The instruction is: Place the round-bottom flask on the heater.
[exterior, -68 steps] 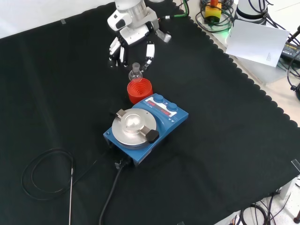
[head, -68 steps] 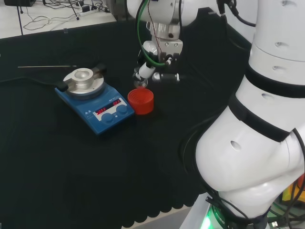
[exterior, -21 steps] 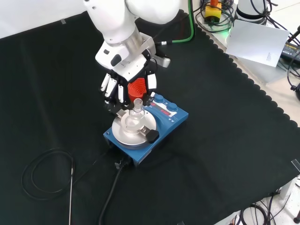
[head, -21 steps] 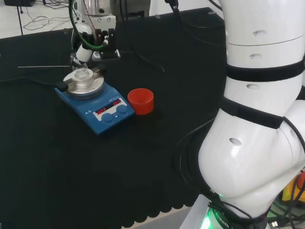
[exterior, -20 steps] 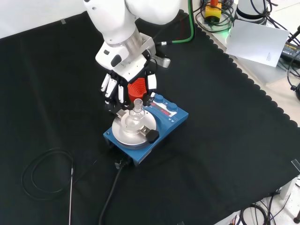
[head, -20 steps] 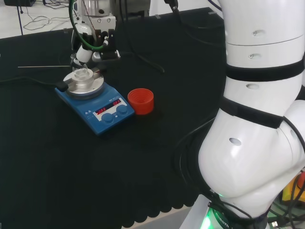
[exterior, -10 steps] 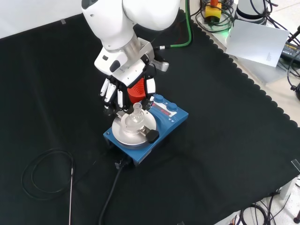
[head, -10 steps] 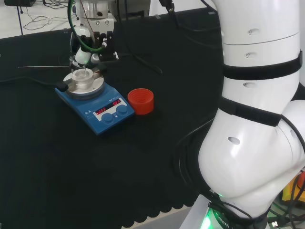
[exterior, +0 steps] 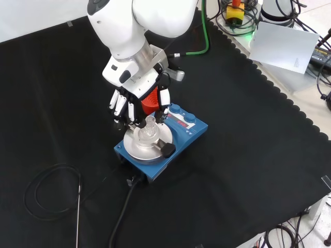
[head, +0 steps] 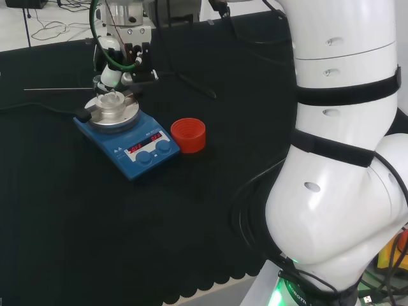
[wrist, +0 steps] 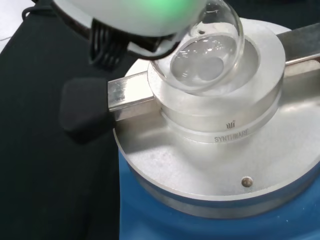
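Note:
A clear round-bottom flask [exterior: 148, 130] is held with its bulb just over the metal bowl on top of the blue heater [exterior: 182, 130], leaning slightly. The hand [exterior: 129, 101] hangs just over it, fingers curled down around the flask's neck. From the head view, the flask [head: 112, 99] is just over the heater [head: 143, 150] under the hand [head: 112, 73]. Up close in the wrist view, the glass bulb [wrist: 200, 60] hangs just above the recess of the silver block [wrist: 220, 125], under a blurred white part of the hand [wrist: 135, 15].
An empty red ribbed stand [head: 188, 135] stands beside the heater, partly behind the fingers in the front view [exterior: 151, 99]. A black cable loop [exterior: 51, 191] and a thin rod [head: 64, 89] lie on the cloth. The arm's white links [head: 344, 127] rise at the right.
The hand carried the flask from above the red stand to the heater. Over the last second it sank slightly and the bulb neared the metal bowl.

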You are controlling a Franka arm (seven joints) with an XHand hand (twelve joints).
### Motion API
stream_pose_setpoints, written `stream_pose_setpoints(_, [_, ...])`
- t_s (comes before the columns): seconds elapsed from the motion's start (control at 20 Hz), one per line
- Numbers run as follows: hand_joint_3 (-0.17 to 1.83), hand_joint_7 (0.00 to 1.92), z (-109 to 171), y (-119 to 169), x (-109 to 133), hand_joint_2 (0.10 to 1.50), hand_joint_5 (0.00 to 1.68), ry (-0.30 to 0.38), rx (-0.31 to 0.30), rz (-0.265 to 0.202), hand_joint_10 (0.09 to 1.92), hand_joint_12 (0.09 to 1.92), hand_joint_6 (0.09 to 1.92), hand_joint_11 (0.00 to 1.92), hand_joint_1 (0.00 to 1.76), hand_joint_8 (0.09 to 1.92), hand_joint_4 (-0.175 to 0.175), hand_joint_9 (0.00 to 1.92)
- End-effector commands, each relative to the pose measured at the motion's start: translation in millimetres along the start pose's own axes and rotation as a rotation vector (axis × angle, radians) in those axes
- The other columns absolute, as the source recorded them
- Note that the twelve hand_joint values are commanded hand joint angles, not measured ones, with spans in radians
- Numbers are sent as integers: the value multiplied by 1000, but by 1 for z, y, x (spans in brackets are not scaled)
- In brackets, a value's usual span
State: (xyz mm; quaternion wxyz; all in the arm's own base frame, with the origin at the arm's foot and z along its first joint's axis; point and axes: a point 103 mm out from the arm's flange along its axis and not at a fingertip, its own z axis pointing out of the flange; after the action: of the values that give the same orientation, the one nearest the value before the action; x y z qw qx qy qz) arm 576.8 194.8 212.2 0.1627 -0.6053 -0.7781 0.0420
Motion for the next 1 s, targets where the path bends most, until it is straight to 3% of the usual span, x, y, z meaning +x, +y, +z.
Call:
stream_pose_setpoints(0.05, [819, 375, -1, -2, -6, 616, 1189, 6, -3, 7, 562, 1300, 898, 480, 1144, 661, 7, 677])
stream_pose_setpoints(0.25, [792, 369, -1, -5, -11, 635, 1176, 36, -5, 18, 563, 1301, 905, 478, 1140, 661, 10, 674])
stream_pose_setpoints(0.35, [583, 348, -2, -6, -12, 766, 1108, 41, -9, 20, 578, 1315, 925, 457, 1108, 672, 48, 651])
stream_pose_setpoints(0.45, [624, 332, -3, -7, -13, 710, 911, 44, 11, 28, 588, 1317, 890, 438, 1063, 668, -20, 631])
stream_pose_setpoints(0.55, [726, 296, -3, -8, -14, 629, 692, 47, 26, 34, 601, 1330, 863, 410, 1035, 669, -44, 594])
stream_pose_setpoints(0.75, [772, 232, -2, -10, -15, 579, 504, 58, 67, 37, 632, 1349, 797, 369, 1012, 679, -42, 527])
stream_pose_setpoints(0.85, [759, 149, -3, -13, -15, 560, 378, 57, 69, 38, 657, 1375, 602, 296, 992, 677, -27, 445])
stream_pose_setpoints(1.0, [742, 93, -9, -19, -16, 553, 341, 54, 55, 39, 690, 1390, 423, 245, 974, 683, -18, 386])
